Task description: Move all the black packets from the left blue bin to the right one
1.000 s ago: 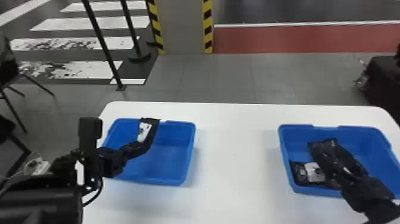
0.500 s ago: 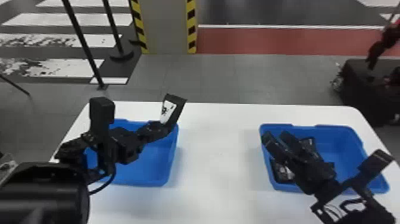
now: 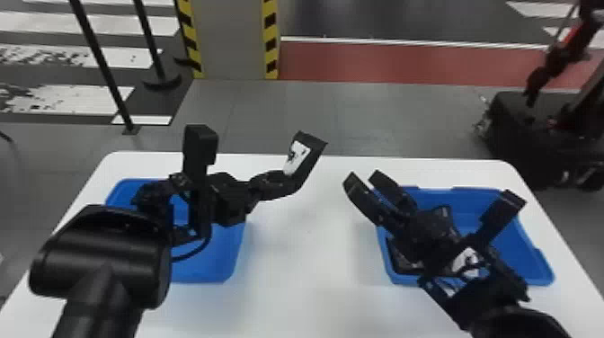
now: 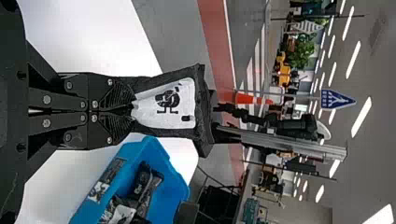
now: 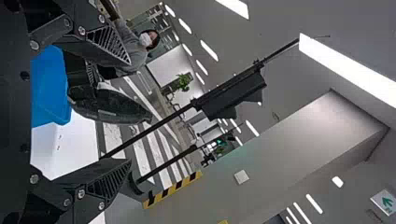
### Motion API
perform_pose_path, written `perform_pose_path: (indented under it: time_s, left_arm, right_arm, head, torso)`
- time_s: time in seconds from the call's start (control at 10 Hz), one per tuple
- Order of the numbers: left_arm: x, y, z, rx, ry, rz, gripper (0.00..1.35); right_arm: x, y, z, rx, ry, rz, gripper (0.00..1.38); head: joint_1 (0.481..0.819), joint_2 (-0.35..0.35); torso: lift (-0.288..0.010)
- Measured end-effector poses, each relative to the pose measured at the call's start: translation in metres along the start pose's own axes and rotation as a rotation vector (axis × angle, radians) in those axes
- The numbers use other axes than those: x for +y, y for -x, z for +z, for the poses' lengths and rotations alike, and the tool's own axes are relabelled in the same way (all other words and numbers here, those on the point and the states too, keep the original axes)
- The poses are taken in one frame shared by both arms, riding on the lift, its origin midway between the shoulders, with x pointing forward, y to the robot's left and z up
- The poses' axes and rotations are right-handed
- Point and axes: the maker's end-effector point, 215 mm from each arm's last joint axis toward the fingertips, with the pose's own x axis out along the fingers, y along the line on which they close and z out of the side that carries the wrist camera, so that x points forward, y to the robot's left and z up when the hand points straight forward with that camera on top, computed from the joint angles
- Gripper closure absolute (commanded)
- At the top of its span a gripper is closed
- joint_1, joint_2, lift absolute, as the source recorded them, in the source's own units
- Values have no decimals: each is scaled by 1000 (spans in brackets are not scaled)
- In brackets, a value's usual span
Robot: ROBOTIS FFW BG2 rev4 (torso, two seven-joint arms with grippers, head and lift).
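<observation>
In the head view my left gripper point(image 3: 286, 178) is shut on a black packet point(image 3: 310, 155) with a white label, held above the table between the bins. The left wrist view has the left gripper point(image 4: 133, 109) pinching the end of that packet point(image 4: 163, 103). My right gripper point(image 3: 365, 179) stands open by the right blue bin's point(image 3: 541, 265) left side, its fingers pointing to the packet. Black packets point(image 3: 400, 258) lie in that bin, partly hidden by the arm. The right gripper point(image 5: 128, 112) is empty; the held packet point(image 5: 109, 106) appears beyond it. My left forearm partly covers the left blue bin point(image 3: 233, 265).
White table point(image 3: 310, 287) surface lies between the two bins. Beyond its far edge are a striped pillar point(image 3: 231, 40), black posts point(image 3: 101, 63) and a dark wheeled base point(image 3: 517, 135) on the floor.
My left gripper has carried the packet rightward from over the left bin to the middle. The right gripper has risen and moved left from over the right bin. The head view has shifted right.
</observation>
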Motion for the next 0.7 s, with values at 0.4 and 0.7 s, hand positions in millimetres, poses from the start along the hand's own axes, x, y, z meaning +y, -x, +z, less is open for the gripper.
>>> perform_pose_path:
  time_s: [0.4, 0.7]
  left_arm:
    - [-46, -27, 5, 7, 31, -135, 1207]
    - [-62, -34, 15, -9, 23, -178, 1207]
  right_arm:
    - [-2, -32, 6, 5, 17, 27, 309]
    - [-21, -48, 0, 41, 46, 6, 1026]
  head:
    - [695, -59]
    - [695, -78]
  torso:
    - [-110]
    - [-110]
